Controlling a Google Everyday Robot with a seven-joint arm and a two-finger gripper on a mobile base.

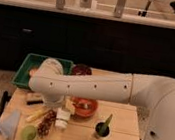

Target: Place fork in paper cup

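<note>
The paper cup point(62, 119), small and white, stands upright on the wooden table point(122, 121), just left of an orange bowl point(84, 106). A pale yellowish utensil point(35, 116), apparently the fork, lies flat on the table left of the cup. My white arm reaches across from the right. Its gripper point(63, 106) hangs down right above the paper cup, largely hidden behind the wrist. It looks open, and I see nothing held in it.
A dark green cup point(102, 130) with a green thing in it stands at the right. A light green cup point(29, 134), a brown snack point(46, 123) and a pale blue bag point(10, 122) lie front left. A green bin point(26, 70) and a dark red bowl point(81, 70) sit behind.
</note>
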